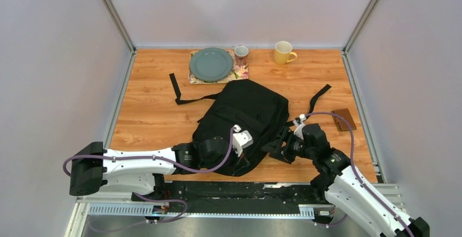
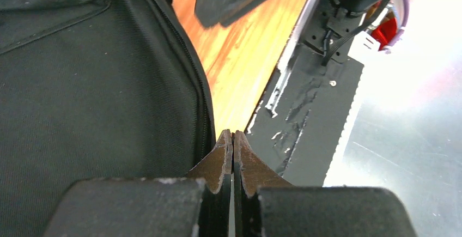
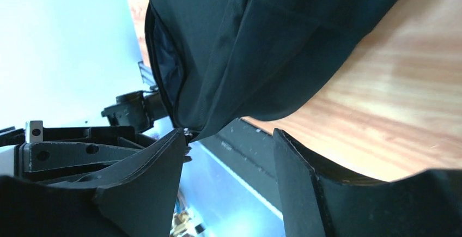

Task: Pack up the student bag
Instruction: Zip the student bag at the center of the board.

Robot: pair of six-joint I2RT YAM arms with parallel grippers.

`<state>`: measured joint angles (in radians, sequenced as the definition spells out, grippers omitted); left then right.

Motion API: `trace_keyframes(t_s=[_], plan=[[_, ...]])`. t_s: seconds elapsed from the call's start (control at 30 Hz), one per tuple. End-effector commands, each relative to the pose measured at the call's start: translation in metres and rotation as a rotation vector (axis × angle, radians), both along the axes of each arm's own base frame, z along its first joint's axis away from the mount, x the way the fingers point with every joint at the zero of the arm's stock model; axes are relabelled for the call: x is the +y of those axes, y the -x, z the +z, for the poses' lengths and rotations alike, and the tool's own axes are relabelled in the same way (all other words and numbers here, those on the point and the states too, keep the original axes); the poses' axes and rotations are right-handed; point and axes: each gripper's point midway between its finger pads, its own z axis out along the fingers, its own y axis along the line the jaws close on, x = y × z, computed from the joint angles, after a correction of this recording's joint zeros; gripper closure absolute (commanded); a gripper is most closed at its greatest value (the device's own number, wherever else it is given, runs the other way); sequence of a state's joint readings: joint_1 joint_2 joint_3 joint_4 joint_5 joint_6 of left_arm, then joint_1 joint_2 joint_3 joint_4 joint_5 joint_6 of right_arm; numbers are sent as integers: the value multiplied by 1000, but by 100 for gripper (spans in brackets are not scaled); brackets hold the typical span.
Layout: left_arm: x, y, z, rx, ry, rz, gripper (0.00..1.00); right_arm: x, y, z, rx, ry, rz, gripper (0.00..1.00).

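The student bag [image 1: 245, 114], a large black backpack, lies flat in the middle of the wooden table with its straps [image 1: 177, 92] spread out. My left gripper [image 1: 243, 158] is at the bag's near edge. In the left wrist view it [image 2: 233, 137] is shut, with nothing visible between the tips and the bag's zipper seam [image 2: 190, 73] just to its left. My right gripper [image 1: 277, 149] is at the bag's near right corner. In the right wrist view it [image 3: 229, 139] is open. The bag's corner [image 3: 218, 111] hangs between the fingers, and a small metal zipper part touches the left fingertip [image 3: 177, 139].
A brown wallet [image 1: 344, 119] lies at the right edge. A grey plate [image 1: 211, 64] on a floral mat, a small mug [image 1: 241, 53] and a yellow mug [image 1: 284, 52] stand at the back. The black rail [image 1: 245, 190] runs along the table's near edge.
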<state>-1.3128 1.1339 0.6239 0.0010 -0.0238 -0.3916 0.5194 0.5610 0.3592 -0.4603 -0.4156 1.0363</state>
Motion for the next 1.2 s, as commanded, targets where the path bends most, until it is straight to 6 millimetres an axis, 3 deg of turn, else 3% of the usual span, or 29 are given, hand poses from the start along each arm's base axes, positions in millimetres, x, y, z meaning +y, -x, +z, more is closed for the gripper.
trace_keyframes(t_s=[0.0, 0.13, 0.3, 0.4, 0.43, 0.53, 0.63, 0.7, 0.87, 1.07, 1.17], plan=[[-30, 13, 43, 0, 166, -89, 100, 19, -2, 13, 57, -88, -64, 37], [-39, 16, 44, 4, 165, -116, 100, 32, -2, -4, 111, -65, -57, 36], [-43, 24, 41, 20, 165, -143, 100, 39, -17, -8, 100, -43, -69, 38], [-40, 26, 39, 21, 164, -141, 100, 35, -23, -19, 98, 32, -78, 61], [-38, 23, 41, 13, 167, -124, 100, 33, -25, -21, 84, 56, -80, 75], [-24, 12, 33, -12, 128, -55, 100, 22, -29, -28, 53, 106, -115, 98], [6, -13, 11, -57, 3, 110, 100, 9, -31, -31, 2, 162, -136, 100], [41, -32, -11, -85, -120, 266, 100, -1, -32, -37, -21, 209, -153, 100], [92, -36, -44, -84, -233, 381, 100, -15, -35, -43, -59, 245, -191, 100], [120, -30, -68, -32, -281, 447, 100, -22, -46, -36, -115, 279, -187, 100], [116, -28, -67, -30, -249, 428, 100, -17, -51, -30, -189, 309, -107, 100]])
